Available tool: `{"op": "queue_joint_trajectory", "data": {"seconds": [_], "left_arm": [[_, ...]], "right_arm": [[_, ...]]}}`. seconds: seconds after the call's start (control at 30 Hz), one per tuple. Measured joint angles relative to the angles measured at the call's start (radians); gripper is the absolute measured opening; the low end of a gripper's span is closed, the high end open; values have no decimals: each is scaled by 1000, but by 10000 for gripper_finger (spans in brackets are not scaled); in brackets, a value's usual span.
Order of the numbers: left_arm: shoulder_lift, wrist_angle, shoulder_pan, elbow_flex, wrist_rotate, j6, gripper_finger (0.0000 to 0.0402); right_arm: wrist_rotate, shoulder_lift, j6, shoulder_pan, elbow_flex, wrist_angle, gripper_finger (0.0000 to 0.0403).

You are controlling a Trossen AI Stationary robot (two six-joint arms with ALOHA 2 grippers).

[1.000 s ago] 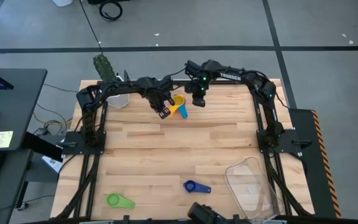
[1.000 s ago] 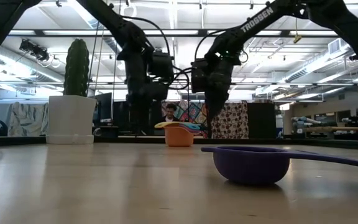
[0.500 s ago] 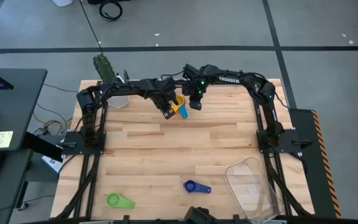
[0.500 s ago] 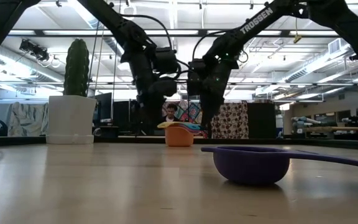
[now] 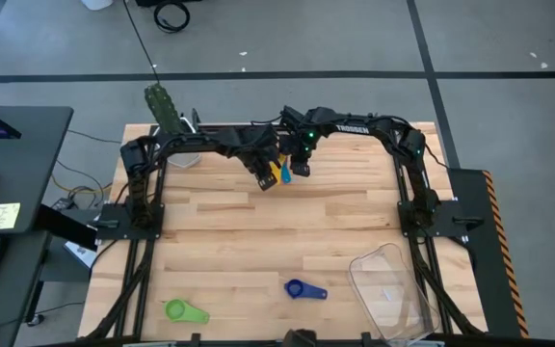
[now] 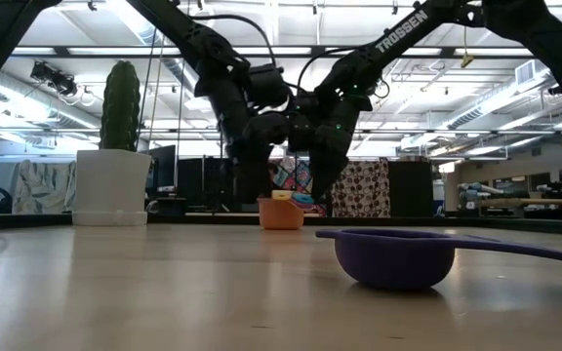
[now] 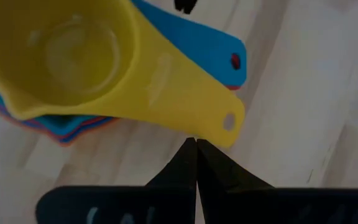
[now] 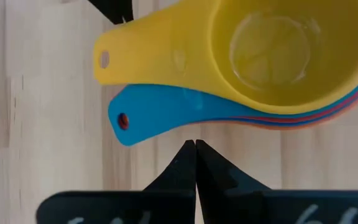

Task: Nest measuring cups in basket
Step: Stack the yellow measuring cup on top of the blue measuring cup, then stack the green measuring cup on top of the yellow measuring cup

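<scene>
A nest of measuring cups (image 5: 279, 173) stands on the wood at the table's far middle. The yellow cup (image 7: 73, 56) is on top, and blue, red and orange rims show under it. The orange cup (image 6: 281, 214) is at the bottom. My left gripper (image 7: 196, 142) is shut at the outer edge of the yellow handle (image 7: 185, 106). My right gripper (image 8: 195, 142) is shut a little short of the blue handle (image 8: 160, 109). The two grippers flank the nest. A green cup (image 5: 183, 310) and a dark blue cup (image 5: 302, 288) lie near the front. The clear basket (image 5: 356, 275) sits at the front right. My left gripper's shut fingertips come slanting down at the long outer edge of the yellow handle (image 7: 194, 134), near its holed end. I cannot tell whether they touch it. The nest stands on the table.
A white pot with a cactus (image 5: 167, 116) stands at the far left corner. The dark blue cup (image 6: 394, 258) looms close in the low view. Bare wood lies between the nest and the front objects.
Both shut grippers have closed in on the nest. The left one has gone toward the table's right edge and tipped. The right one has gone toward the left edge and come a little lower.
</scene>
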Motion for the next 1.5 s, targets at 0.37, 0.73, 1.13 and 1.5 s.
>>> {"op": "queue_joint_trajectory", "data": {"seconds": [0.37, 0.73, 1.13, 1.5], "left_arm": [[0, 46, -11, -3, -1, 19, 4], [0, 88, -15, -15, 39, 55, 4], [-115, -236, -74, -14, 230, -12, 4], [-268, -476, -184, -16, 122, -16, 4]], "right_arm": [[-7, 0, -5, 5, 0, 8, 4], [-8, 0, -36, -5, 0, 9, 4], [18, -23, -245, 10, 3, -101, 3], [-27, -188, -166, 161, 3, -437, 3]]}}
